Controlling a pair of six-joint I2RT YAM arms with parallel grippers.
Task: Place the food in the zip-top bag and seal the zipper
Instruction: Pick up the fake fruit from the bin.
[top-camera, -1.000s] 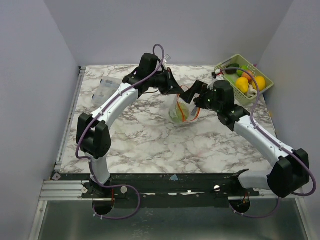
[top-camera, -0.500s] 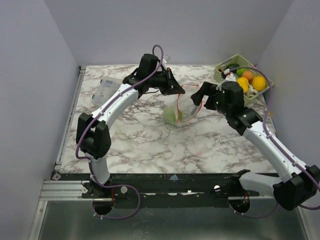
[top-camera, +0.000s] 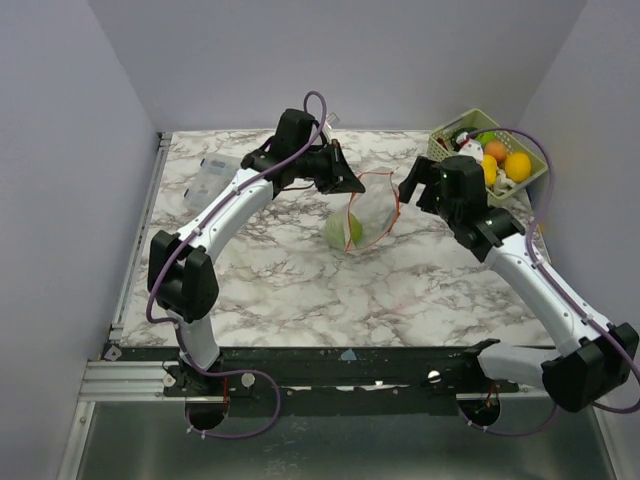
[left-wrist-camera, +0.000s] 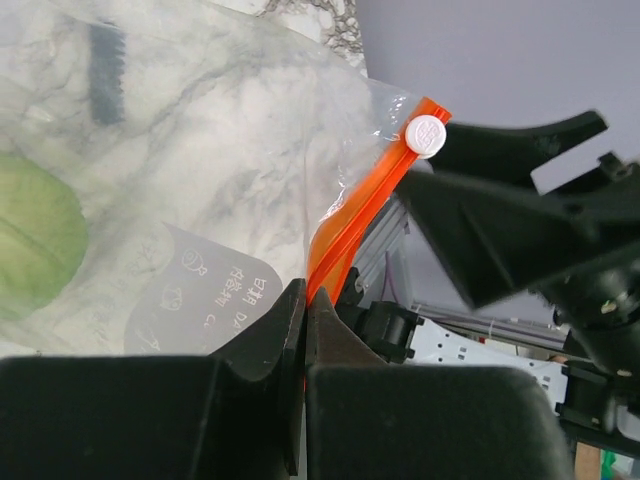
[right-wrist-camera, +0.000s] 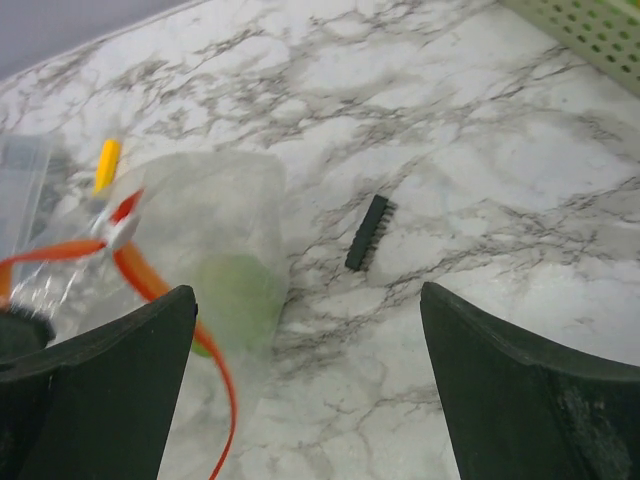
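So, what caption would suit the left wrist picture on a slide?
Left hand pinching the orange zipper of the clear bag, a green toy food inside.

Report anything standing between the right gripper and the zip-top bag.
Nothing visible does. The open right gripper faces the zip-top bag, which the left gripper pinches by its zipper; a small dark comb-like piece lies flat on the table beside the bag.

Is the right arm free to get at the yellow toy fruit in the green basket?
Probably yes: the right hand is open and empty, and the glossy yellow toy fruit lies uncovered on top in the pale green slatted basket beside that arm's wrist.
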